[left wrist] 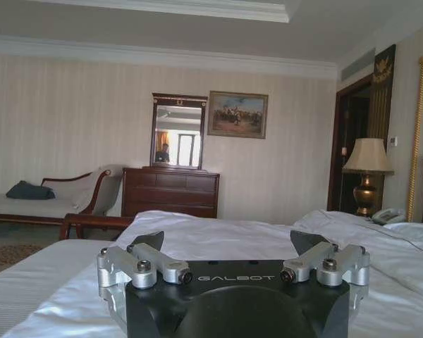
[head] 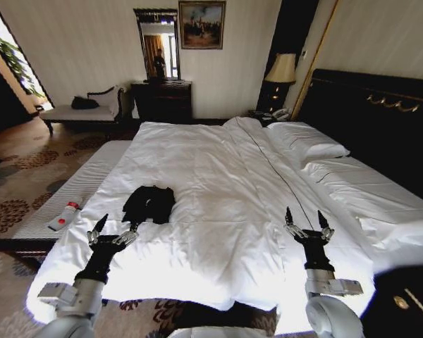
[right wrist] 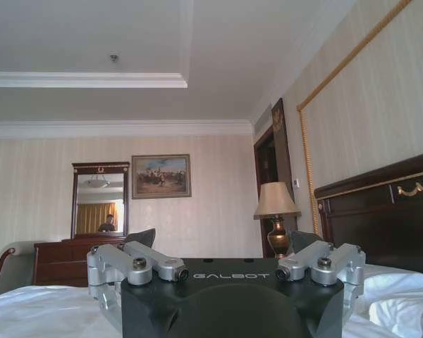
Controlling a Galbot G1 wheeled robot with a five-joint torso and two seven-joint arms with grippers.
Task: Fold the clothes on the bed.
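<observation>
Both end effectors, left (head: pixel 117 227) and right (head: pixel 307 220), gape empty; crumpled black T-shirt (head: pixel 149 203) on rumpled white bed (head: pixel 218 183).

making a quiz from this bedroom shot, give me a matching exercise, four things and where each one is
Things:
1. T-shirt
2. left gripper
3. right gripper
4. lamp

Places:
A. on the nightstand beside the headboard
B. crumpled on the duvet on the robot's left half of the bed
C. open, over the near edge of the bed, on the pillow side
D. open, just short of the black shirt

Pairs: 1-B, 2-D, 3-C, 4-A
</observation>
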